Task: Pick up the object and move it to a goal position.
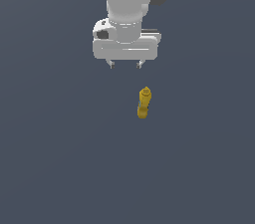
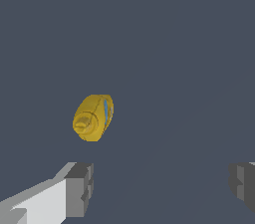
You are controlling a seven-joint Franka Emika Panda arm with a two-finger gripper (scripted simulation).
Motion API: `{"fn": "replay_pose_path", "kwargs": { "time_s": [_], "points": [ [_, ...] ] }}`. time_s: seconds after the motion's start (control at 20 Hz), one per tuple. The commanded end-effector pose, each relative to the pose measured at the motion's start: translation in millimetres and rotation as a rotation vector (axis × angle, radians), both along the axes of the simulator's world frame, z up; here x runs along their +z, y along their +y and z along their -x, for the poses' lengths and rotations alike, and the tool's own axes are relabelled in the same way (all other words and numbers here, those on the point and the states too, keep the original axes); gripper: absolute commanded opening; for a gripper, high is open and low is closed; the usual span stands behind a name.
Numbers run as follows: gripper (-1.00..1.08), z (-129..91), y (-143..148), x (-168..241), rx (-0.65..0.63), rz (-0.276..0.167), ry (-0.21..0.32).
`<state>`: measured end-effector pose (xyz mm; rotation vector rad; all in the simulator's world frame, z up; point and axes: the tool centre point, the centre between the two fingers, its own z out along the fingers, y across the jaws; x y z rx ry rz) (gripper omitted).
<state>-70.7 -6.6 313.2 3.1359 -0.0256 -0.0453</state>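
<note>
The yellow mustard bottle [image 1: 144,103] stands on the dark grey floor, leaning a little, with its nozzle cap up. In the wrist view the bottle [image 2: 93,117] is seen from above, cap towards the camera, with a strip of blue label on its side. My gripper [image 1: 125,63] hangs above the bottle and a little to the exterior view's left of it, not touching it. Its jaws are wide apart and empty. Both fingers [image 2: 79,188] show in the wrist view, with the bottle outside the gap between them.
The floor [image 1: 60,158] is a plain dark grey surface with no other objects in view.
</note>
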Motion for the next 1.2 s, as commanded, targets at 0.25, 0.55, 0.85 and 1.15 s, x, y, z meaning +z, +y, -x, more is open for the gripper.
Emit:
{"fn": "replay_pose_path", "kwargs": {
  "time_s": [0.25,0.55,0.85,1.15],
  "points": [
    [1.0,-5,1,1,0.016,0.005,-0.01],
    [1.0,-9,2,3,0.031,0.008,-0.017],
    [1.0,-9,10,-7,0.013,0.008,-0.018],
    [1.0,-9,30,-29,-0.03,0.006,-0.022]
  ]
}}
